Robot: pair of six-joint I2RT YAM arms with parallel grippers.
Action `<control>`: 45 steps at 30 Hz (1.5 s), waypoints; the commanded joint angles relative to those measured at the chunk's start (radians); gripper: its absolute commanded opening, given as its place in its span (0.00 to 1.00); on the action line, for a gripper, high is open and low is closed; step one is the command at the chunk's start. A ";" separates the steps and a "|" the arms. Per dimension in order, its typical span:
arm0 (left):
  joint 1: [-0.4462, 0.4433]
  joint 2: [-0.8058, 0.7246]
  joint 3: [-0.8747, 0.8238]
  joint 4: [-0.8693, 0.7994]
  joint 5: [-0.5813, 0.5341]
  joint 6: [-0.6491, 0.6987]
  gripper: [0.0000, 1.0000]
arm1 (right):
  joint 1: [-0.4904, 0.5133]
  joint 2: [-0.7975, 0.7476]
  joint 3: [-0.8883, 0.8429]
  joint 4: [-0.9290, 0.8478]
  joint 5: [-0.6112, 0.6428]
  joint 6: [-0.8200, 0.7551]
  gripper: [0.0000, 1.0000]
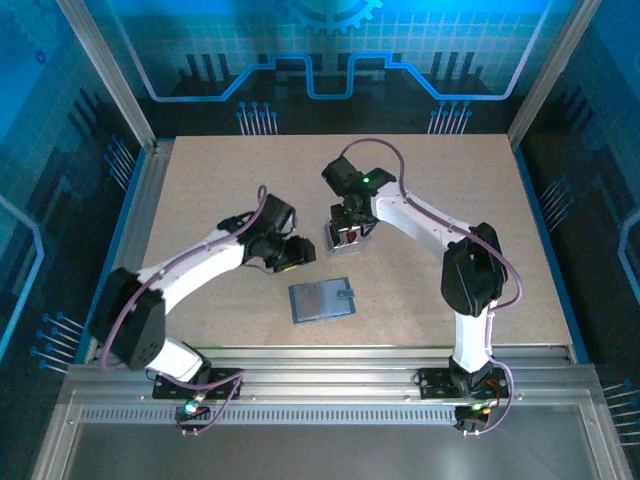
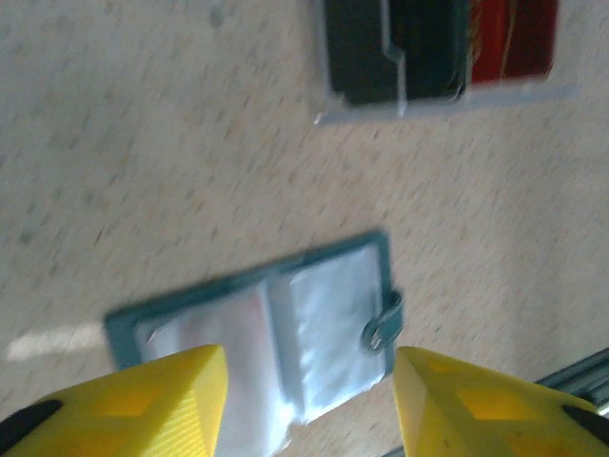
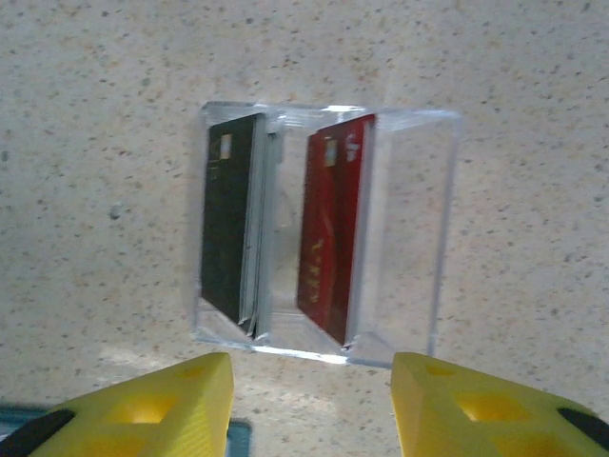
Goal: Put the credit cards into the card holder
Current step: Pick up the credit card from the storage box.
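1. The card holder (image 1: 322, 300) lies flat and opened on the worktop (image 1: 210, 180), near the front edge and between the two arms. Its pale grey inner sleeves face up, and the small tab clasp (image 2: 383, 326) sits on one edge.
2. The credit cards (image 2: 509, 38) stand on edge in a clear box (image 3: 419, 219), which sits just behind the holder and apart from it. A dark stack (image 3: 231, 219) fills one slot and a red card (image 3: 333, 228) stands in the next.
3. The right tool (image 3: 312, 381) hovers directly over the box. Its yellow fingers (image 3: 476, 409) are spread apart with nothing between them.
4. The left tool (image 2: 309, 381) hangs above the holder, beside the box. Its fingers (image 2: 143, 400) are also parted and hold nothing.
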 commanded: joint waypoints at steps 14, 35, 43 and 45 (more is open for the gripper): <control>0.058 0.539 0.518 -0.073 0.094 0.066 0.43 | -0.057 0.173 0.132 -0.056 0.023 -0.046 0.49; 0.070 0.606 0.502 -0.081 0.057 0.078 0.38 | -0.060 0.297 0.222 -0.067 0.024 -0.047 0.47; 0.073 0.606 0.483 -0.069 0.062 0.074 0.38 | -0.060 0.294 0.218 -0.073 0.094 -0.055 0.44; 0.073 0.606 0.483 -0.066 0.066 0.072 0.38 | -0.060 0.295 0.219 -0.074 0.107 -0.059 0.43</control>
